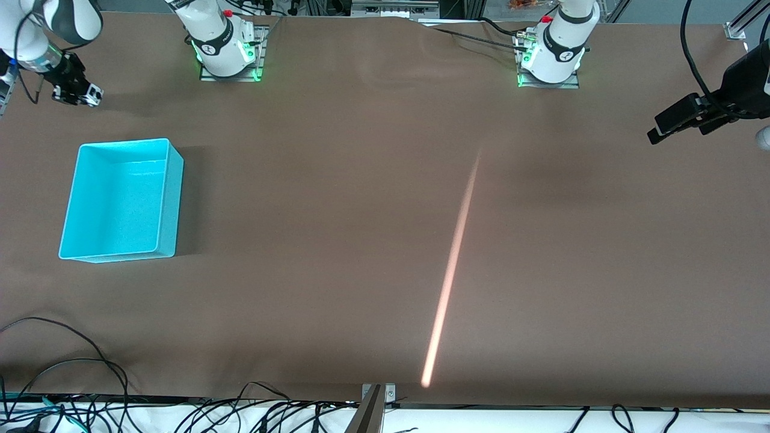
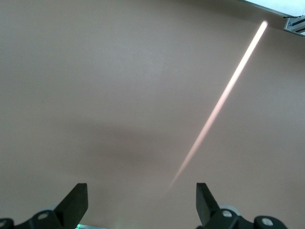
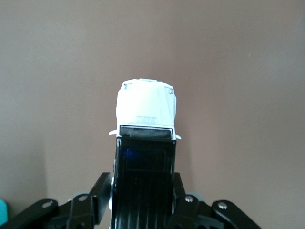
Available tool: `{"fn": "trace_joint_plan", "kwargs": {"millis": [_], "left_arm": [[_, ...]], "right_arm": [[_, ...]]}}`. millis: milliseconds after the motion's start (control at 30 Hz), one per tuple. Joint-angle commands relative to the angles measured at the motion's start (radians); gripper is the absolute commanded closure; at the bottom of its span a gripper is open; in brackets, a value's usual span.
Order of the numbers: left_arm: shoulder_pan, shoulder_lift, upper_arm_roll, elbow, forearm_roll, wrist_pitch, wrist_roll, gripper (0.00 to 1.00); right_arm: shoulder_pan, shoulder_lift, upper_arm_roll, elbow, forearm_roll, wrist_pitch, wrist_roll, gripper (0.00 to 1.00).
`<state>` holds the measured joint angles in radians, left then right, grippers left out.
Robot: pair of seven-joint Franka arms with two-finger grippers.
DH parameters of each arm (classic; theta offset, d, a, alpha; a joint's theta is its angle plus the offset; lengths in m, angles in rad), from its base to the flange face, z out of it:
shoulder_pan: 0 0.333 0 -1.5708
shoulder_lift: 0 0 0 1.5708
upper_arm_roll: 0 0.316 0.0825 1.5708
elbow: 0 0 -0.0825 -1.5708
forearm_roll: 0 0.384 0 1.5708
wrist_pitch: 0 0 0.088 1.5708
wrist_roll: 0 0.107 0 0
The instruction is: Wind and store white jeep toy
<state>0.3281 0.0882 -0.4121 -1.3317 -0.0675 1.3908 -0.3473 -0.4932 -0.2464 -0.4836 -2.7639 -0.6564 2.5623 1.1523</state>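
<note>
The white jeep toy (image 3: 147,107), with a white hood and a black roof, sits clamped between the fingers of my right gripper (image 3: 143,188). In the front view my right gripper (image 1: 81,93) hangs above the table at the right arm's end, just farther from the front camera than the cyan bin (image 1: 120,201), and a white bit of the jeep toy (image 1: 95,93) shows at its tip. The bin is empty. My left gripper (image 1: 662,126) is open and empty, up over bare table at the left arm's end; its own view shows its fingers (image 2: 76,202) spread wide.
The table is covered with brown cloth (image 1: 337,198). A streak of sunlight (image 1: 451,270) runs across it. Black cables (image 1: 72,385) and a metal bracket (image 1: 374,409) lie along the front edge. Both arm bases (image 1: 225,42) stand at the back edge.
</note>
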Motion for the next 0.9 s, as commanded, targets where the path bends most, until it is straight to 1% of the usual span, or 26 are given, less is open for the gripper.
{"fn": "trace_joint_plan", "kwargs": {"millis": [0,133,334,434,534,601,667,734,801,867], "left_arm": [[0.002,-0.005,-0.001,0.014,0.005,-0.018,0.01,0.0],[0.002,-0.004,0.001,0.014,0.005,-0.018,0.008,0.0],[0.009,-0.004,0.01,0.019,0.008,-0.015,0.008,0.0],[0.012,-0.004,0.013,0.031,0.011,-0.015,0.008,0.0],[0.014,-0.002,0.015,0.037,0.012,-0.012,0.01,0.0],[0.014,-0.002,0.015,0.037,0.014,0.002,0.01,0.0],[0.014,-0.002,0.013,0.035,0.015,0.011,0.01,0.0],[0.014,-0.001,0.013,0.035,0.014,0.02,0.01,0.0],[0.014,-0.001,0.012,0.035,0.014,0.03,0.01,0.0],[0.014,-0.001,0.012,0.035,0.012,0.036,0.01,0.0]], "right_arm": [[-0.008,-0.059,0.039,0.033,-0.023,-0.063,-0.057,1.0],[-0.007,-0.059,0.062,0.049,-0.02,-0.066,-0.086,1.0],[-0.004,-0.051,0.143,0.069,-0.006,-0.068,-0.132,1.0],[0.008,-0.036,0.166,0.092,0.043,-0.07,-0.158,1.0],[0.044,-0.011,0.177,0.128,0.141,-0.115,-0.247,1.0],[0.074,0.002,0.186,0.164,0.21,-0.18,-0.321,1.0],[0.081,0.009,0.194,0.213,0.285,-0.272,-0.38,1.0],[0.09,0.006,0.217,0.274,0.358,-0.388,-0.42,1.0],[0.097,-0.016,0.243,0.337,0.399,-0.534,-0.465,1.0],[0.107,-0.016,0.255,0.433,0.425,-0.65,-0.517,1.0]]}}
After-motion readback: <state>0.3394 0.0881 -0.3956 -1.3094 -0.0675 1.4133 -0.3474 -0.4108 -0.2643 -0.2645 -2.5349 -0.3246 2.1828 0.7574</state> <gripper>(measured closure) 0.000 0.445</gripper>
